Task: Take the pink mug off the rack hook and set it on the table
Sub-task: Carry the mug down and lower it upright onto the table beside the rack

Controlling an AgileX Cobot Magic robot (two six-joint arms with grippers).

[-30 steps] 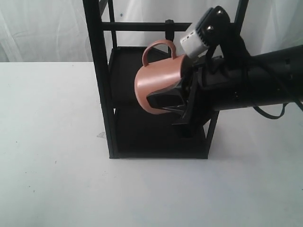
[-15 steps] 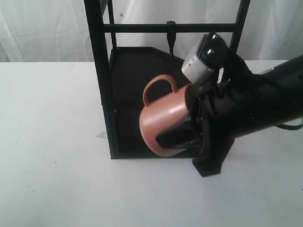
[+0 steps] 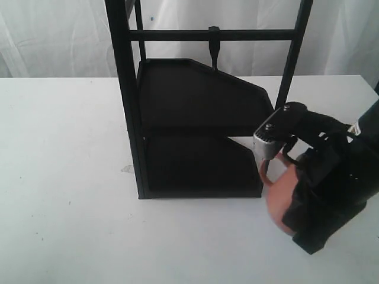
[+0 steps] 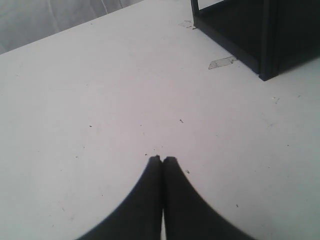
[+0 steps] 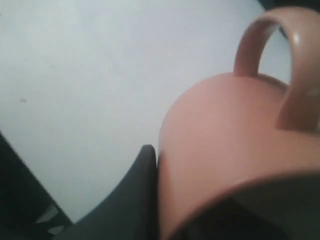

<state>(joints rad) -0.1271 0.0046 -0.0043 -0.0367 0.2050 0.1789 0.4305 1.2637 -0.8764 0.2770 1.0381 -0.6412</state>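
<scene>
Grips the pink mug point(image 3: 277, 198) in the right hand point(image 3: 302, 216), just beside the right front post of the black rack point(image 3: 127, 89). Clamps it by the body, one dark finger point(image 5: 142, 195) lying flat against the salmon side in the right wrist view. Carries it tilted, with the loop handle point(image 5: 280, 60) turned up and toward the rack. Already off the rack hook point(image 3: 214, 46), which sits well above on the top crossbar. Hangs well above the white table point(image 3: 65, 195), not touching it. Holds the left hand point(image 4: 162, 161) narrow, fingers pressed tip to tip with nothing between them, over a stretch of table dotted with small dark specks. Near the rack's foot, a scrap of clear tape point(image 4: 222, 62) stuck flat to the table.
</scene>
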